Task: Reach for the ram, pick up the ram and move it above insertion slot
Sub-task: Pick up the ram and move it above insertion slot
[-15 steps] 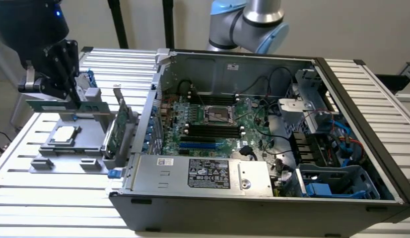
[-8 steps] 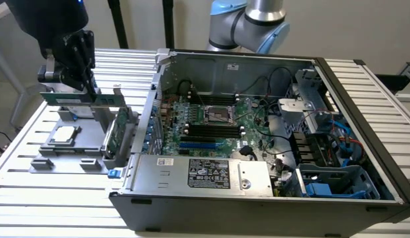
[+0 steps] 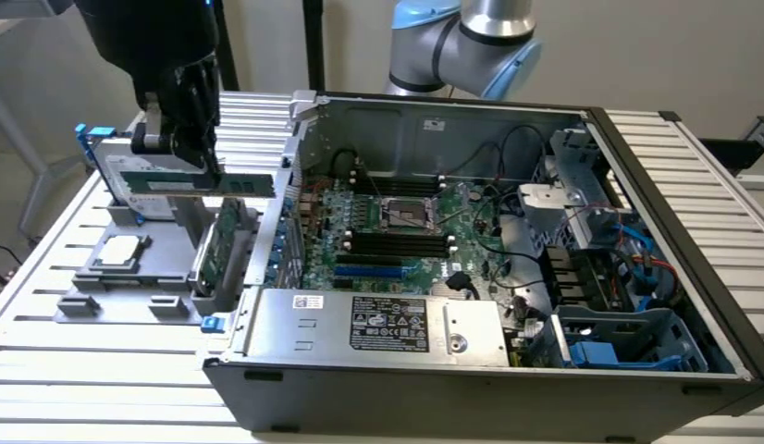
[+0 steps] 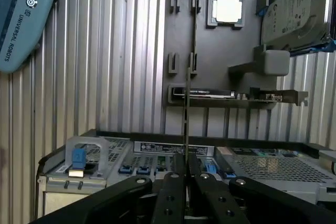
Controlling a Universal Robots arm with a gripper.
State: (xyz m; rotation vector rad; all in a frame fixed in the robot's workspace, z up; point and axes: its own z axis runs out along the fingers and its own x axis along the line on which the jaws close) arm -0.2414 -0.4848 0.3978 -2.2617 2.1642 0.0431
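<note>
The ram (image 3: 197, 182) is held in the closed jaws of the gripper (image 3: 191, 139) at the upper left of the exterior view. It is lifted above the grey holder (image 3: 135, 268) on the desk (image 3: 61, 370), beside the open computer case (image 3: 481, 277).

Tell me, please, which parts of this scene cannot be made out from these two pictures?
- Where the fingers meet the ram: in the exterior view the dark gripper covers the stick's upper edge; the wrist view sees the ram edge-on as a thin line.
- The expansion card: exterior view, partly hidden behind the held ram.
- The hard drive: wrist view, cut off by the picture's edge.
- Label text on the power supply: too small to read.
</note>
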